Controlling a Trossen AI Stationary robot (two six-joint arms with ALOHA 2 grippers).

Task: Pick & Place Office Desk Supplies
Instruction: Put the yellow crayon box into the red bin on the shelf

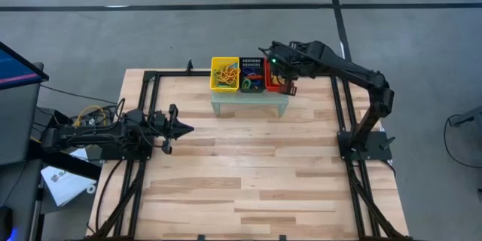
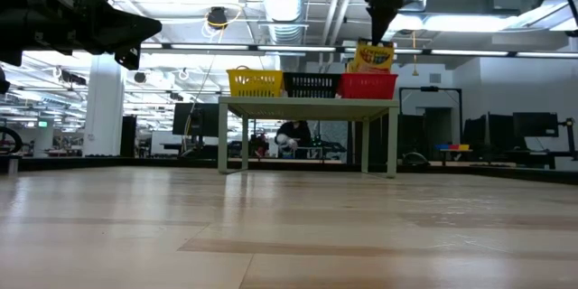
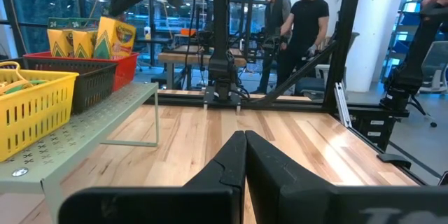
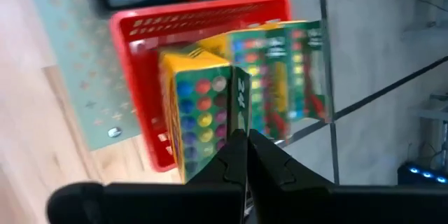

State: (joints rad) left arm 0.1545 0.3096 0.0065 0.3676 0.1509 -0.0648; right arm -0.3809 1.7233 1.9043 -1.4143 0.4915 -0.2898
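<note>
While crayon boxes [image 4: 210,105] stand in the red basket [image 4: 140,49], right gripper [image 4: 245,140] above, fingers pressed together, left gripper [image 1: 181,128] likewise closed over the tabletop [image 1: 248,173].

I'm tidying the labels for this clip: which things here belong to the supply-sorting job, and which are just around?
Job: yellow-and-green flat crayon boxes; coloured thin rubber-band loops; red mesh basket, black mesh basket, yellow mesh basket.

Just around: pale green metal riser shelf, people behind.
</note>
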